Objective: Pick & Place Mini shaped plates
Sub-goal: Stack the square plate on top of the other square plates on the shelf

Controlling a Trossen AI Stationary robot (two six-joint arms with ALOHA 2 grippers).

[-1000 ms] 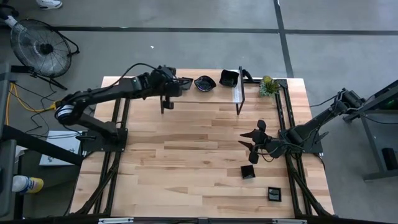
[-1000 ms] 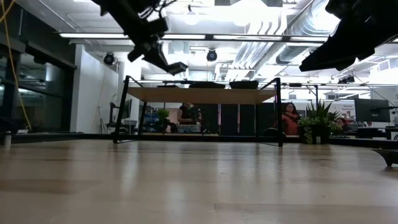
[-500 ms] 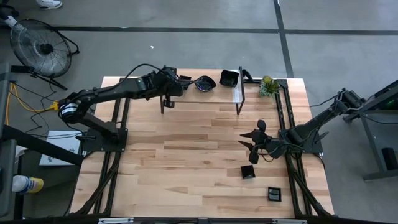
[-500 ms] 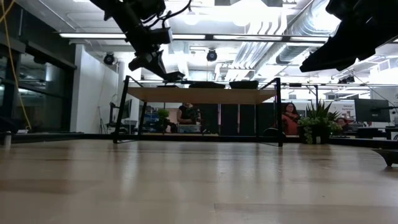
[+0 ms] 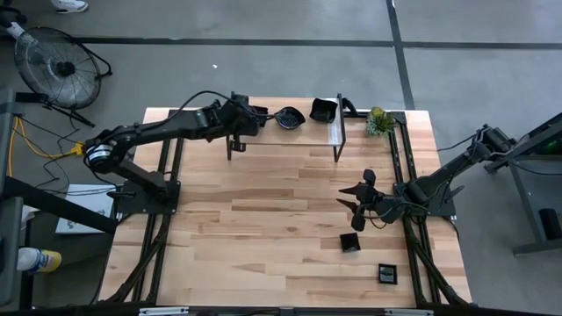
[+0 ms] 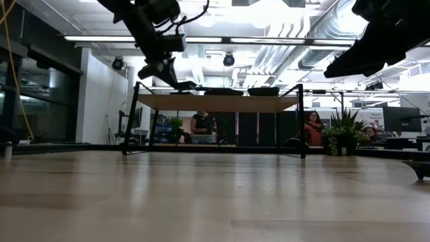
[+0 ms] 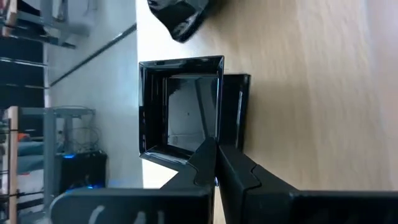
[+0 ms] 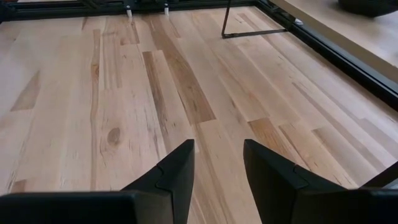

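My left gripper [image 5: 255, 115] reaches over the raised wooden shelf [image 5: 307, 132] at the table's far edge, shut on a square glossy black mini plate [image 7: 180, 106]. In the low view this plate [image 6: 183, 85] hangs just above the shelf top [image 6: 215, 102]. A wavy-edged plate [image 5: 289, 117] and a square one [image 5: 323, 110] rest on the shelf to its right. Two more small plates [image 5: 350, 242] [image 5: 387, 274] lie flat on the table's near right. My right gripper [image 5: 358, 200] hovers open at the right, above bare wood. My left gripper pinches one side wall of the square plate [image 7: 198, 149], near a corner, between its two shut fingers [image 7: 233, 171]. The fingers come slanting down from the table's left side. The plate sits roughly level, hollow side up; whether it touches the shelf, I cannot tell.
A small green plant [image 5: 379, 121] stands at the far right corner beside the shelf. The shelf rests on thin black legs [image 5: 336, 145]. Black frame rails [image 5: 408, 211] run along the table's left and right sides. People sit in the room behind [image 6: 312, 128].
My left gripper has sunk toward the shelf top with the square plate and tipped further down. The plate has come from just over the shelf to slightly nearer it. My right arm has kept still.
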